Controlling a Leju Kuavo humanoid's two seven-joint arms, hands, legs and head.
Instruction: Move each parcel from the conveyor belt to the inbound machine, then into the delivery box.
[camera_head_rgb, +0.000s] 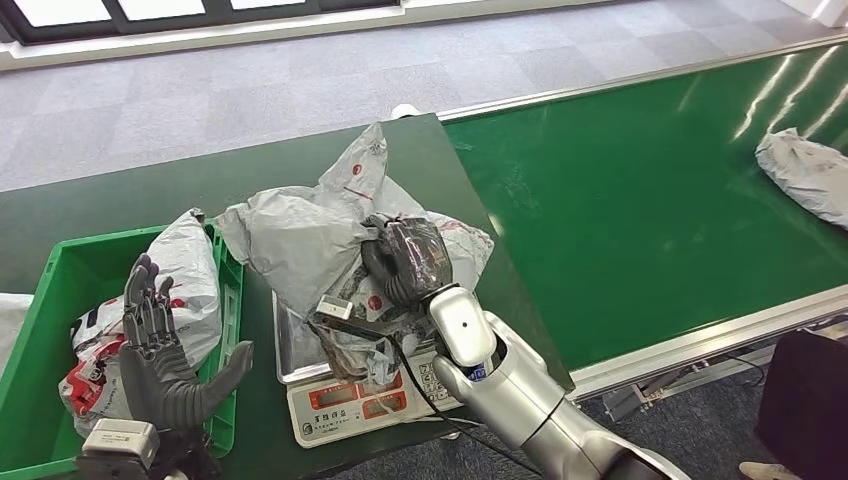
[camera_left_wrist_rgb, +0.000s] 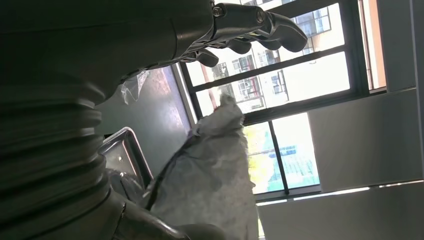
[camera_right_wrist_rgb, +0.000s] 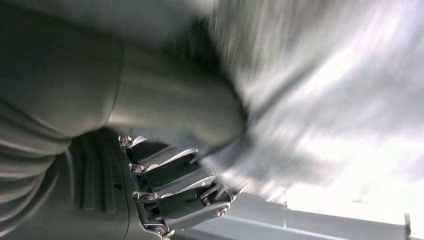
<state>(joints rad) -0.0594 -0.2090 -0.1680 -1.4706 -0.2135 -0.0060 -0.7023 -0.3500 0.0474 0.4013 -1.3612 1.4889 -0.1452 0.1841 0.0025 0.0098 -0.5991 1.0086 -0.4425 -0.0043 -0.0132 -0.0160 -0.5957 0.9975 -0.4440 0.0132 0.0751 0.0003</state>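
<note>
Your right hand (camera_head_rgb: 405, 262) grips the grey parcel (camera_head_rgb: 300, 240), which lies crumpled over the weighing scale (camera_head_rgb: 350, 400) on the dark table (camera_head_rgb: 120, 200). Your left hand (camera_head_rgb: 165, 350) is released, fingers spread, holding nothing, raised over the green delivery box (camera_head_rgb: 60, 270); bagged parcels (camera_head_rgb: 195, 275) sit inside it. Another parcel (camera_head_rgb: 805, 170) lies on the green conveyor belt (camera_head_rgb: 640, 200), well apart.
</note>
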